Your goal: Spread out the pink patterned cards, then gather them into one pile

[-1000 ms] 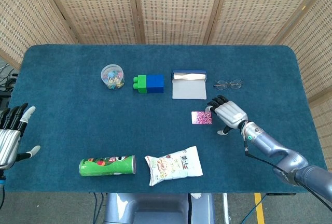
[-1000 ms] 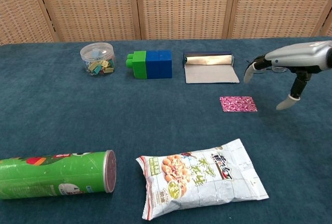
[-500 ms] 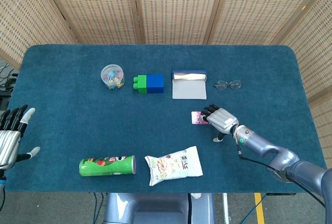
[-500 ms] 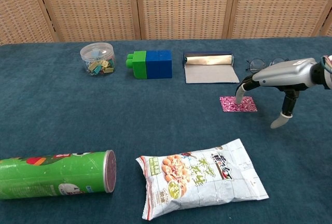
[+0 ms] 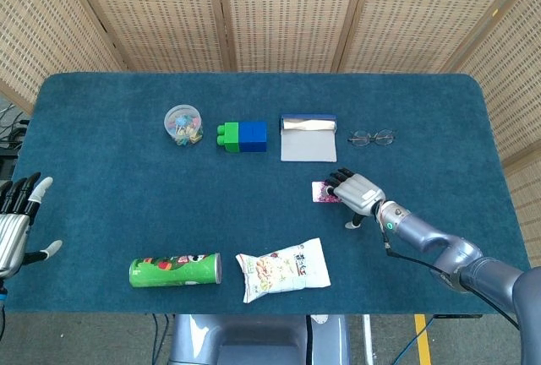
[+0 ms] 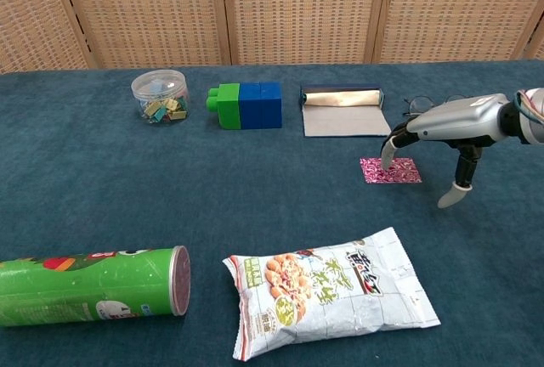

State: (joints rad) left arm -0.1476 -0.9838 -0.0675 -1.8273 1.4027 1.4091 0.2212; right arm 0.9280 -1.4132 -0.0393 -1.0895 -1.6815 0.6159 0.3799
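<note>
The pink patterned cards [image 6: 391, 171] lie as one small stack on the blue cloth, right of centre; in the head view only the left part of the stack [image 5: 320, 192] shows. My right hand [image 5: 356, 191] [image 6: 429, 132] is over the stack with its fingers spread, fingertips [image 6: 387, 160] down on the cards' top, thumb hanging apart to the right. It holds nothing. My left hand [image 5: 17, 221] hovers open at the table's far left edge, away from the cards.
A silver-edged grey pouch [image 6: 343, 110] and glasses [image 5: 372, 137] lie just behind the cards. Blue-green blocks [image 6: 247, 104] and a jar of clips [image 6: 159, 95] stand further left. A snack bag [image 6: 326, 289] and a green chip can [image 6: 89, 285] lie near the front edge.
My right hand moved left and down from beside the cards until its fingertips came onto the stack. The left hand slipped slightly lower at the edge.
</note>
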